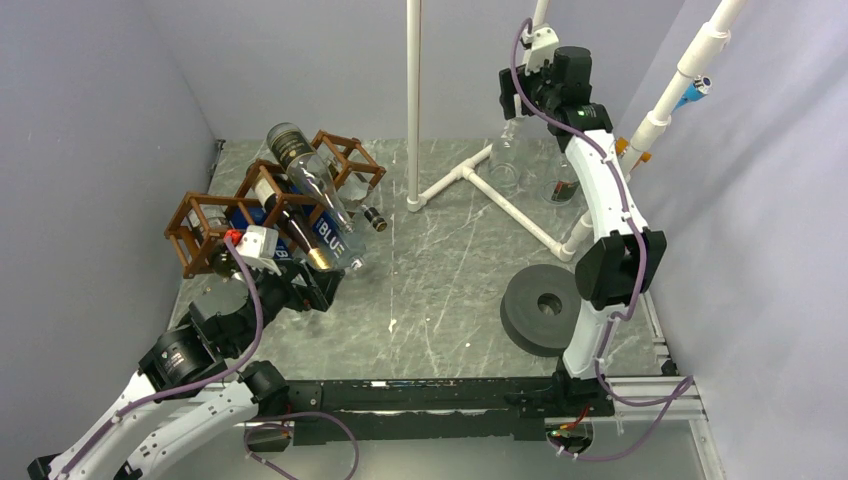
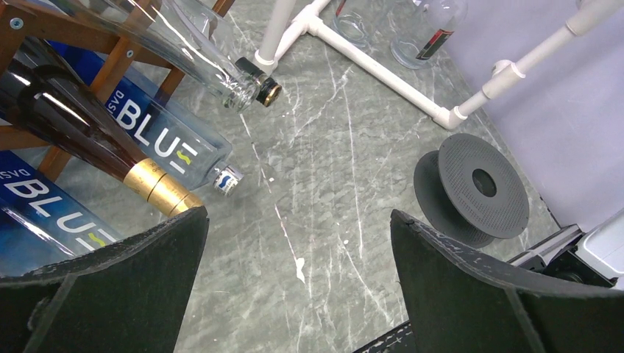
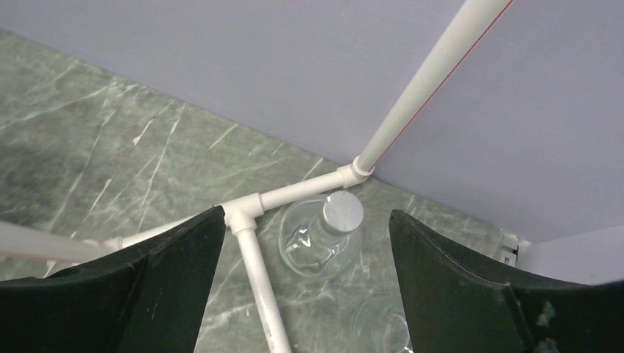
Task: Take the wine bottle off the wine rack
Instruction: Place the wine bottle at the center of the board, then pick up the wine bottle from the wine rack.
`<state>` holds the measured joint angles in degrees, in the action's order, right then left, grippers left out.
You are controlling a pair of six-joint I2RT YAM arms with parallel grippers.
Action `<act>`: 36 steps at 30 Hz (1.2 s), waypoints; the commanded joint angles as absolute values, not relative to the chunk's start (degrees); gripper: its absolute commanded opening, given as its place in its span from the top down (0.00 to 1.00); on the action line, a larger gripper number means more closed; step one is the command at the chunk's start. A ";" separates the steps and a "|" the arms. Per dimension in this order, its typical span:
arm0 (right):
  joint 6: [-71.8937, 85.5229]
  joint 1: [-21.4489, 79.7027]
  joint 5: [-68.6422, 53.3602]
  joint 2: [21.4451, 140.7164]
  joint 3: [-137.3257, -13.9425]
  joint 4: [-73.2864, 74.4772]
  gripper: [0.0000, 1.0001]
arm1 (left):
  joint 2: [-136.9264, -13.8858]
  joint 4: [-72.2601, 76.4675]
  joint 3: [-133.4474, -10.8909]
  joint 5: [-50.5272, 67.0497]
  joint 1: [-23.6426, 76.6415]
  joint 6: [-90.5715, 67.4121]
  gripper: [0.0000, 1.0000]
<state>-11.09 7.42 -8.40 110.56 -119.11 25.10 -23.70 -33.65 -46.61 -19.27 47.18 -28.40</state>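
The wine rack (image 2: 118,62) runs off the left wrist view's upper-left corner.

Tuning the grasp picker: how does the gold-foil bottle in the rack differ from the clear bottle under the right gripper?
The gold-foil bottle is dark glass; the clear bottle is see-through with a silver cap. The gold-foil bottle lies slanted in the wine rack, neck outward; the clear bottle stands upright on the table. Neither is gripped.
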 commanded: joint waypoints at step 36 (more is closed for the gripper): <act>-18.45 7.38 -39.90 77.80 -83.65 31.93 0.09 | -28.40 -31.78 -51.91 -19.61 47.02 -27.21 0.01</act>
